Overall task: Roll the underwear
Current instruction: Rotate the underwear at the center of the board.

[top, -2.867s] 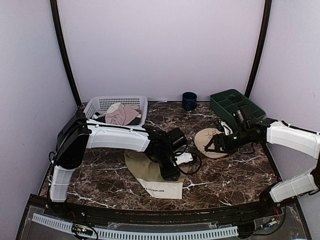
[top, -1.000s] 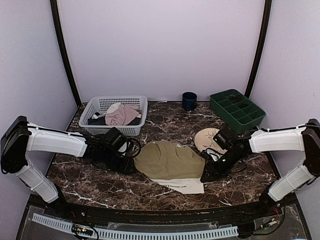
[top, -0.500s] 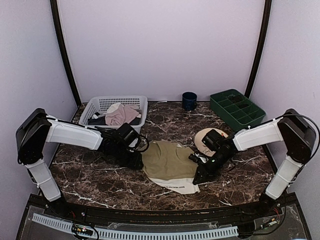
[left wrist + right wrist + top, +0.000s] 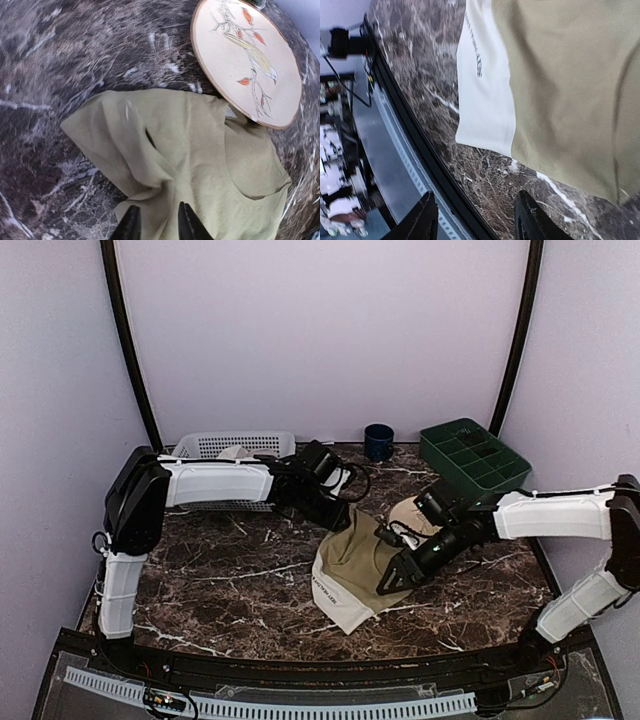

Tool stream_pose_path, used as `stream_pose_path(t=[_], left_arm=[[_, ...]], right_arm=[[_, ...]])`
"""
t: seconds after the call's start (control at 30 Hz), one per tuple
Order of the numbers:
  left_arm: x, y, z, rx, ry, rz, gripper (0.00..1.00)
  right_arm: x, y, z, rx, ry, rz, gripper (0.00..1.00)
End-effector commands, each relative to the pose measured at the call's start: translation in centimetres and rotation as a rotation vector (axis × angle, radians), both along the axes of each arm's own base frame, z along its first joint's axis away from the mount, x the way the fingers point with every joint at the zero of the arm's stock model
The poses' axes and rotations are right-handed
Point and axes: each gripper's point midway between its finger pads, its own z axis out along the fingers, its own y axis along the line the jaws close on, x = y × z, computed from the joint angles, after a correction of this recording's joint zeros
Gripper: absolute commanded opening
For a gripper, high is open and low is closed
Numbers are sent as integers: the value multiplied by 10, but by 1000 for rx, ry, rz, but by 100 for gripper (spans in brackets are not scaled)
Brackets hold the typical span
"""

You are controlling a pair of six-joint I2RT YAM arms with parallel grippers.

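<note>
Two narrow-set jaws of my left gripper [image 4: 157, 216] stood partly open and empty above a bunched fold at the far edge of the underwear [image 4: 352, 565]. My right gripper [image 4: 476, 202] stood wide and held nothing, over the bare marble table [image 4: 485, 175] just beside the cream waistband [image 4: 485, 90]. The underwear lay mid-table, its far corner touching the bird plate [image 4: 250, 60].

Pale lilac walls [image 4: 320, 330] on three sides, black curved poles [image 4: 128, 340] in back corners. Dark brown marble tabletop [image 4: 220, 580] (white veining), even lighting.
</note>
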Motion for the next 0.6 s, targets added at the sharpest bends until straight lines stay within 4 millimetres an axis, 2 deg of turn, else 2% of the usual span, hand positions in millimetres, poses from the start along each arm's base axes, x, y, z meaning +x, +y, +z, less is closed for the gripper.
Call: stream_pose_path(t=[0.0, 0.07, 0.13, 0.23, 0.3, 0.37, 0.43, 0.57], left_arm=[[-12, 26, 36, 70, -75, -4, 41], [-28, 26, 52, 31, -96, -47, 46], [-56, 18, 51, 30, -100, -140, 47], [-108, -2, 30, 63, -60, -317, 46], [-135, -15, 11, 61, 9, -398, 44], [-152, -27, -2, 62, 49, -451, 42], [-158, -38, -11, 55, 81, -478, 40], [-169, -40, -35, 84, 157, -513, 38]], right_arm=[[26, -22, 28, 45, -62, -140, 55], [40, -27, 36, 48, -103, -175, 56], [56, -33, 38, 31, -127, -218, 54], [78, -40, 39, 14, -135, -273, 52], [92, -43, 42, 13, -150, -305, 51], [106, -46, 47, 13, -172, -331, 50], [116, -49, 51, 11, -187, -349, 50], [134, -51, 54, -3, -199, -359, 49]])
